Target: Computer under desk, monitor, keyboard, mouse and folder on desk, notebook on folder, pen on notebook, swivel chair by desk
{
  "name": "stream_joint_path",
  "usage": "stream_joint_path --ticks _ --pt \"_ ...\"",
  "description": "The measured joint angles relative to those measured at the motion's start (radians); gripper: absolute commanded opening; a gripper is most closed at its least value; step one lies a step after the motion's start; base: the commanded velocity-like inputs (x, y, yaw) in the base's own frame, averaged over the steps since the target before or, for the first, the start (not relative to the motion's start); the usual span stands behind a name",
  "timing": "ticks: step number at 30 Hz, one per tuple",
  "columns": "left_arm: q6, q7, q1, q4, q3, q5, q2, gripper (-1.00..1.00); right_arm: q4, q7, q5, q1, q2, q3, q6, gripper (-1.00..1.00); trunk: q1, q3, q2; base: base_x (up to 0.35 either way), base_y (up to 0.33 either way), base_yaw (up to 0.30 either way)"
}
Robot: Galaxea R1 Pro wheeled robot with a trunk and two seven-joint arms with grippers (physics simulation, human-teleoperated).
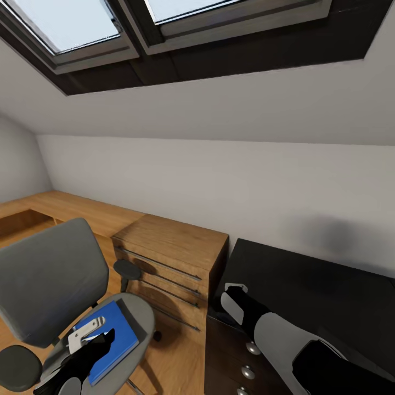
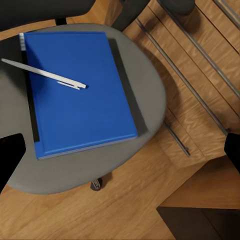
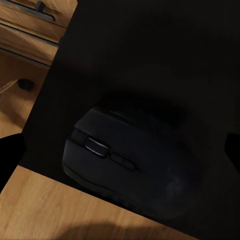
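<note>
The blue folder [image 2: 80, 92] lies flat on the grey seat of the swivel chair [image 2: 150, 95], covering most of it. A white pen [image 2: 45, 74] rests at a slant on the folder's cover. The folder's dark spine shows along its left side, and its shadow falls on the seat along its right side. Beside the chair stands a light wooden cabinet [image 2: 200, 85] with long metal drawer handles. Wooden floor [image 2: 135, 200] shows below the seat. The pincer's dark fingertips [image 2: 10, 155] show at both edges, spread wide apart.
</note>
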Motion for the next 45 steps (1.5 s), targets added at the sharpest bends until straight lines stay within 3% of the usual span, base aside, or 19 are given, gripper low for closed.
stream_joint_path --ticks 4,19,31,36,45 --pt "0.000 0.000 0.000 0.000 -0.001 0.000 -0.001 1.00 0.000 0.000 0.000 0.000 0.000 0.000 0.000 1.00 0.000 0.000 0.000 0.000 0.000 0.000" --pt "-0.002 0.000 0.000 0.000 0.000 0.000 0.000 1.00 0.000 0.000 0.000 0.000 0.000 0.001 -0.004 1.00 0.057 -0.047 -0.105 0.000 0.000 0.000" --pt "-0.002 0.000 0.000 0.000 0.000 0.000 0.000 1.00 0.000 0.000 0.000 0.000 0.000 0.003 -0.005 1.00 0.058 -0.047 -0.105 0.000 0.000 0.000" --pt "-0.002 0.000 0.000 0.000 0.000 0.000 0.000 1.00 0.000 0.000 0.000 0.000 0.000 0.003 -0.005 1.00 0.077 -0.063 -0.140 0.000 0.000 0.000" --pt "-0.002 0.000 0.000 0.000 0.000 0.000 0.000 1.00 0.000 0.000 0.000 0.000 0.000 0.003 -0.005 1.00 0.080 -0.066 -0.147 0.000 0.000 0.000"
